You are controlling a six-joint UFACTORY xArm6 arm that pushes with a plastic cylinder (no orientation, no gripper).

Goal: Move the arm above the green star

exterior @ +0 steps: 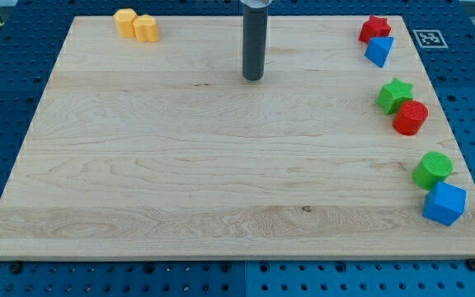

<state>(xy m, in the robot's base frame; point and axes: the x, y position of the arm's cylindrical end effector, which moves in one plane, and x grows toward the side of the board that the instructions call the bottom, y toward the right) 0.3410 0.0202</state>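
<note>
The wooden table (180, 165) carries my tip (253, 78) near its top middle; I have no pincer, only this rod. The green star (395, 95), five-pointed and chunky, sits at the view's right, touching the red cylinder (411, 118).

board (180, 165): pale wood, smooth, grained | green star (395, 95): matt plastic | rod (254, 41): dark, matt

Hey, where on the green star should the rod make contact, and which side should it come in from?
No grip is possible; my tip can only push. The green star touches the red cylinder at its lower right and sits near the board's right edge. Its upper-left side faces open board, so approaching from the view's left looks best, meeting a flat notch between two points, probably steadier than a point.
</note>
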